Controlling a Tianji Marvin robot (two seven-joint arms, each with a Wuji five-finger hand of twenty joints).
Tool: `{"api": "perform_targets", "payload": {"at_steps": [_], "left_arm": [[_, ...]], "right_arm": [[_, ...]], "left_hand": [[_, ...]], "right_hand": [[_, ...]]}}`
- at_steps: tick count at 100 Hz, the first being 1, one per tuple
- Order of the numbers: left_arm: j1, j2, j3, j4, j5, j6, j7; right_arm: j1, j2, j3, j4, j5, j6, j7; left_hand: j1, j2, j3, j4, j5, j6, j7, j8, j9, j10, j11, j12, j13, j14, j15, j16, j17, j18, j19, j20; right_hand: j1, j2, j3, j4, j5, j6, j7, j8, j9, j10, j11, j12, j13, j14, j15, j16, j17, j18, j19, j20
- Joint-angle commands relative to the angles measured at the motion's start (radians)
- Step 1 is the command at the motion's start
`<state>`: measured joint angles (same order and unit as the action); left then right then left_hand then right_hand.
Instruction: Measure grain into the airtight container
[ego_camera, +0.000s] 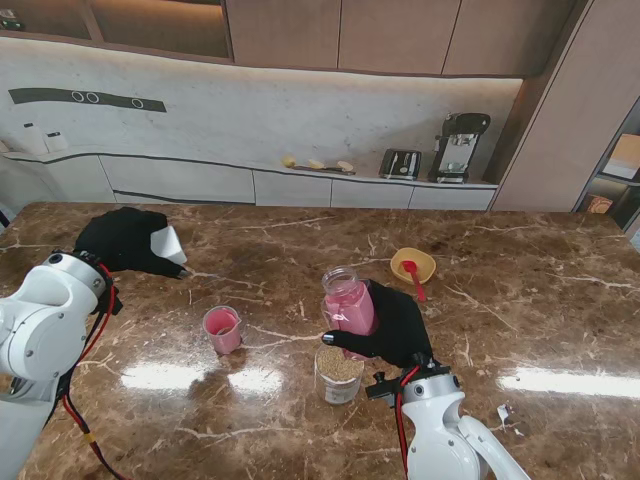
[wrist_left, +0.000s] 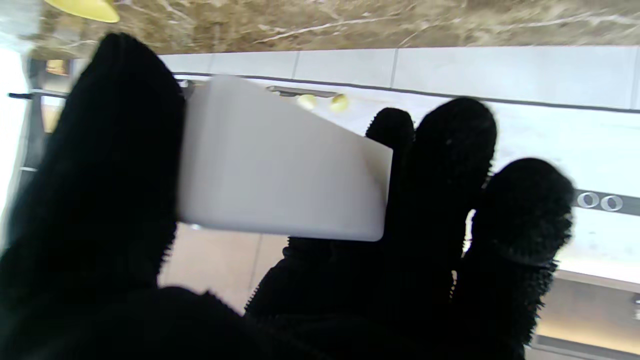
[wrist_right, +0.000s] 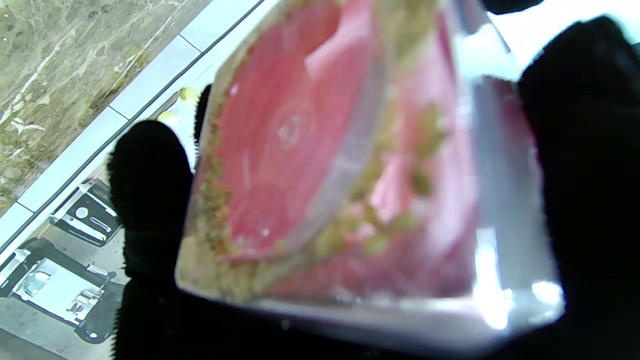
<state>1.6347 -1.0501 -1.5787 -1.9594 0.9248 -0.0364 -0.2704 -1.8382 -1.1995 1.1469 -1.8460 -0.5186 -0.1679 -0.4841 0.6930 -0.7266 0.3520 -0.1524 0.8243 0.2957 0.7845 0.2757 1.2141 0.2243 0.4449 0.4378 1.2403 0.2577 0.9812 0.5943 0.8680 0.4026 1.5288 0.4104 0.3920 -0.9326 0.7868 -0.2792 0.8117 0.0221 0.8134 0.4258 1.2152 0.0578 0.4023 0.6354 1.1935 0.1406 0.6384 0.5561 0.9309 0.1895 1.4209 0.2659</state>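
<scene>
Black-gloved right hand (ego_camera: 392, 325) grips my pink-tinted square jar with a little tan grain (ego_camera: 347, 303), lifted over the open clear airtight container of tan grain (ego_camera: 339, 375) near the brown marble bench's (ego_camera: 520, 320) front edge. My left hand (ego_camera: 128, 240) pinches a flat white lid (ego_camera: 167, 244) toward the left edge. Just left of the container stands a small pink cup (ego_camera: 222, 329); a yellow bowl with a red spoon (ego_camera: 413, 265) sits farther from me.

Bright indoor light, white glare patches on the glossy marble table (ego_camera: 520, 300), wrist views blurred, backgrounds overexposed
</scene>
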Motion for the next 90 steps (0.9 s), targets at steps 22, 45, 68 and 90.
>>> {"api": "perform_targets", "payload": {"at_steps": [22, 45, 68, 90], "left_arm": [[0.047, -0.004, -0.02, 0.131, 0.08, 0.068, 0.078], [0.037, -0.001, 0.006, 0.227, 0.119, 0.105, 0.104], [0.014, -0.001, 0.057, 0.333, 0.126, 0.132, 0.161], [-0.012, -0.005, 0.114, 0.444, 0.123, 0.156, 0.253]], "right_arm": [[0.002, -0.003, -0.004, 0.012, 0.01, 0.014, 0.019], [0.005, -0.003, -0.005, 0.016, 0.01, 0.018, 0.022], [0.006, -0.003, -0.005, 0.019, 0.008, 0.015, 0.021], [0.002, -0.003, 0.001, 0.021, 0.009, 0.015, 0.021]], "left_hand": [[0.187, 0.239, 0.15, 0.013, 0.053, -0.251, 0.143, -0.009, 0.123, -0.135, 0.132, 0.011, 0.022, 0.028, -0.038, -0.004, -0.034, 0.022, 0.062, 0.045], [0.197, 0.261, 0.119, 0.021, 0.039, -0.276, 0.136, 0.012, 0.098, -0.15, 0.142, 0.01, 0.015, 0.032, -0.105, 0.019, -0.091, 0.026, 0.042, 0.098], [0.191, 0.272, 0.133, 0.022, 0.027, -0.313, 0.133, 0.048, 0.035, -0.148, 0.13, 0.017, -0.054, 0.044, -0.167, 0.07, -0.191, 0.035, -0.007, 0.155], [0.183, 0.272, 0.154, 0.017, 0.016, -0.329, 0.127, 0.065, -0.009, -0.144, 0.119, 0.012, -0.118, 0.051, -0.216, 0.094, -0.281, 0.047, -0.068, 0.216]], "right_hand": [[0.213, 0.227, 0.287, 0.005, 0.114, -0.24, 0.142, 0.012, 0.067, -0.094, 0.086, 0.024, 0.09, -0.104, 0.09, 0.043, 0.006, -0.061, 0.039, 0.025], [0.213, 0.228, 0.286, 0.005, 0.114, -0.241, 0.142, 0.012, 0.066, -0.094, 0.086, 0.024, 0.09, -0.104, 0.09, 0.043, 0.005, -0.061, 0.039, 0.025], [0.212, 0.228, 0.286, 0.004, 0.113, -0.24, 0.142, 0.012, 0.067, -0.095, 0.086, 0.024, 0.089, -0.103, 0.09, 0.043, 0.005, -0.061, 0.039, 0.025], [0.212, 0.228, 0.286, 0.005, 0.114, -0.242, 0.142, 0.012, 0.066, -0.095, 0.086, 0.024, 0.089, -0.104, 0.089, 0.043, 0.005, -0.061, 0.039, 0.025]]}}
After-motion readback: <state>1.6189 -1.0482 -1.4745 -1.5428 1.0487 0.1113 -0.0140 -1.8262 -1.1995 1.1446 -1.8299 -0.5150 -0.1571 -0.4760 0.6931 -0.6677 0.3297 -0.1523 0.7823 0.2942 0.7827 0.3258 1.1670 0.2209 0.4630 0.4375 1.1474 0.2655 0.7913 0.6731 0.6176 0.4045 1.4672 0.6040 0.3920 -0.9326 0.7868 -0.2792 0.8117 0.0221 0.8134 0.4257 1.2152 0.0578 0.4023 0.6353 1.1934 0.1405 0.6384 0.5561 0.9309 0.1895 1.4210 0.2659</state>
